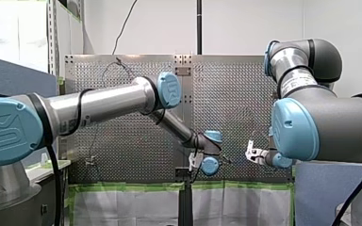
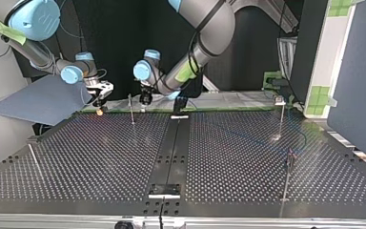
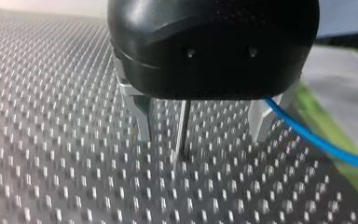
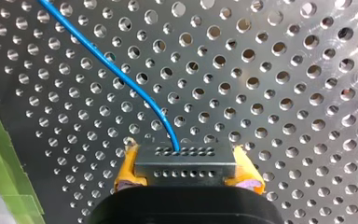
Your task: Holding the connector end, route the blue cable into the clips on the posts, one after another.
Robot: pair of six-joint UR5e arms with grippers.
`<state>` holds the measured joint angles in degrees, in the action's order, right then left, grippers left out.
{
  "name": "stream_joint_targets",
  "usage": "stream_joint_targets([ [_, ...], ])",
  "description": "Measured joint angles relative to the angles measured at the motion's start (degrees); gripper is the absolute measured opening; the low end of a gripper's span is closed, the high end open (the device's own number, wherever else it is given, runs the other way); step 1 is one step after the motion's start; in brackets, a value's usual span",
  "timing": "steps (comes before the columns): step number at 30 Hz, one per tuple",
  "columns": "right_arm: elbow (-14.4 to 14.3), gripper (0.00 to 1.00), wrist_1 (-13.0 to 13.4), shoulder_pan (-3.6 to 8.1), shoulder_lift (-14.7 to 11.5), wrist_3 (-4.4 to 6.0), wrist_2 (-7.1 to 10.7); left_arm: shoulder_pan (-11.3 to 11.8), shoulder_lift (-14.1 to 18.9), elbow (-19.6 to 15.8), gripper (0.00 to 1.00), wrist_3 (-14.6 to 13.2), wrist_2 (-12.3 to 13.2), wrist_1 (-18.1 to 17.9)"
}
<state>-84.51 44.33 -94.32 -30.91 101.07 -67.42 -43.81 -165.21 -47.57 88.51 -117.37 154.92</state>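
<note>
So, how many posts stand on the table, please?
4, by the top view: a far left post beside my left end effector, a far right post, a near right post, a near left post; others may be hidden.

Even light; glare patches on the table (image 2: 267,143)

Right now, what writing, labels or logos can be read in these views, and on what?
Nothing reads clearly.
Raised logo on the blue joint cap: shape only, letters unclear.
White label on my right arm: too small.
Small label on my left arm: too small.
Connector: no print.
</note>
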Motion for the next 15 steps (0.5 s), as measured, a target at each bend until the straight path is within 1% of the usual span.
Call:
stream_joint_targets([
  [3, 0.0, 0.0, 0.0, 0.04, 0.0, 0.01, 0.0, -0.7, 0.9, -1.7, 1.0, -0.9, 0.1, 1.7],
  [9, 0.0, 0.0, 0.0, 0.03, 0.1, 0.03, 0.0, -1.8, 1.4, -5.2, 1.0, -1.3, -0.1, 5.0],
  [12, 0.0, 0.0, 0.0, -0.08, 0.2, 0.09, 0.0, -2.4, 1.5, -6.8, 1.0, -1.4, -0.2, 5.1],
  [15, 0.0, 0.0, 0.0, -0.19, 0.2, 0.16, 0.0, -2.9, 2.1, -8.4, 1.0, -1.4, -0.3, 4.4],
])
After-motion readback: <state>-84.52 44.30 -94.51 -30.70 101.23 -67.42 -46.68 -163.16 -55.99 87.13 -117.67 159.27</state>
